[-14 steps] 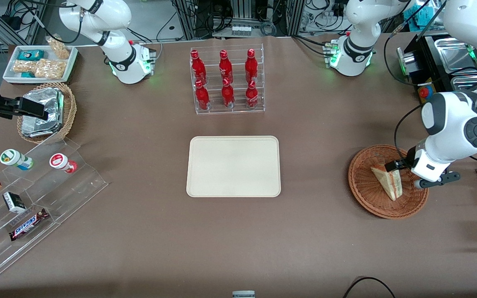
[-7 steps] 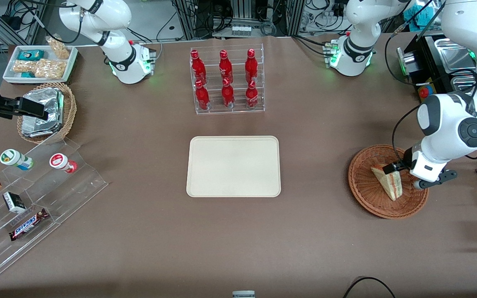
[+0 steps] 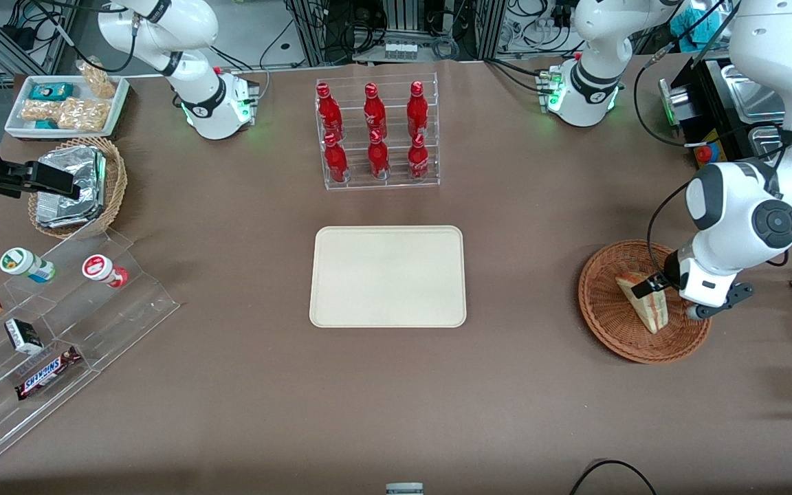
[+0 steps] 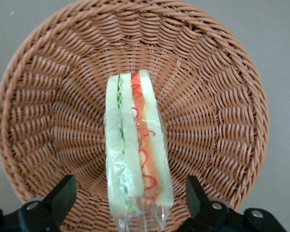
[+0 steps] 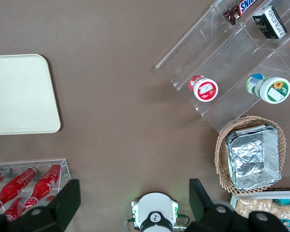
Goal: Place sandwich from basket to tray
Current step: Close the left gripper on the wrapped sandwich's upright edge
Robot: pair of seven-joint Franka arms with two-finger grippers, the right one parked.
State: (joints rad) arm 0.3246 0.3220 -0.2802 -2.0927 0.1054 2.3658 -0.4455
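The sandwich (image 3: pixel 645 306) (image 4: pixel 134 145), a wedge of white bread with green and red-pink filling in clear wrap, stands on edge in the reddish-brown wicker basket (image 3: pixel 606 317) (image 4: pixel 217 106) toward the working arm's end of the table. My left gripper (image 3: pixel 652 289) (image 4: pixel 130 200) is low over the basket, open, with one black finger (image 4: pixel 63 195) on each side of the sandwich's wrapped end and a gap to each. The cream tray (image 3: pixel 388 276) (image 5: pixel 19 94) lies flat mid-table with nothing on it.
An acrylic rack of red bottles (image 3: pixel 375 134) stands farther from the front camera than the tray. Toward the parked arm's end are a tan basket with foil packets (image 3: pixel 76 184), a white snack tray (image 3: pixel 66 104) and clear stepped shelves (image 3: pixel 59 323) with snacks.
The left arm has lowered slightly, bringing the gripper's fingers closer around the sandwich. The sandwich has not moved.
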